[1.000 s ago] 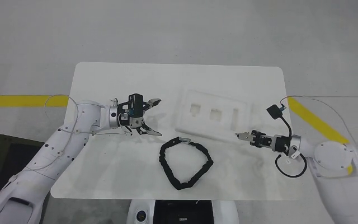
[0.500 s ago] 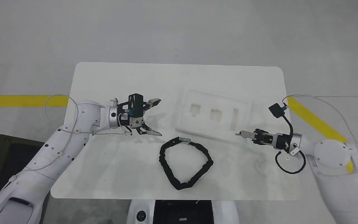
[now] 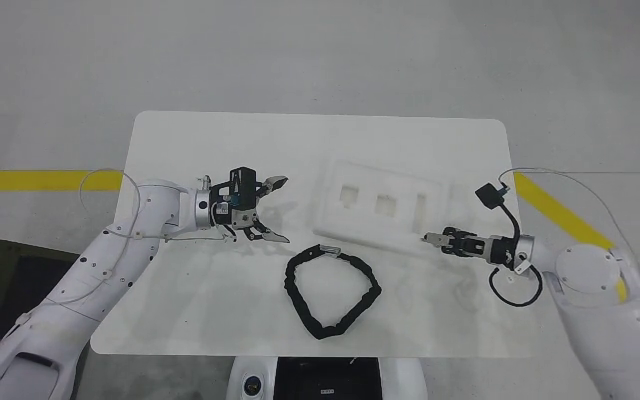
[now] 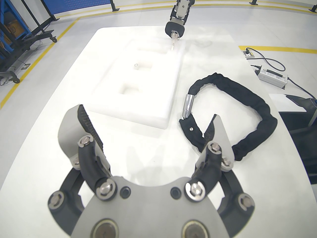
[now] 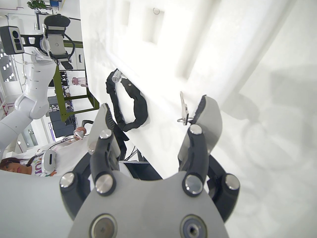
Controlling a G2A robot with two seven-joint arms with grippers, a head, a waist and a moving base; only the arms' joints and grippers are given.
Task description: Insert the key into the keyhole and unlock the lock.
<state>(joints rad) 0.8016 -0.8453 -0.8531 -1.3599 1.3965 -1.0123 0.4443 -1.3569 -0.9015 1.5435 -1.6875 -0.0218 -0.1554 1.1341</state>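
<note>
Both arms are smooth white shells with rounded joints; the left arm (image 3: 120,245) ends in a black wrist block with a teal patch, and the right arm (image 3: 585,275) carries a looping black cable (image 3: 514,222). The left gripper (image 4: 147,112) and the right gripper (image 5: 154,102) look alike: curved silver-grey fingers (image 4: 68,125) lined with ribbed black pads (image 4: 89,125), black link bars pinned by round silver screws (image 4: 106,188), and a grey base plate (image 4: 148,211).

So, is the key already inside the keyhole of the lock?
No, the key is at the edge of the white foam tray, well apart from the chain lock.
</note>
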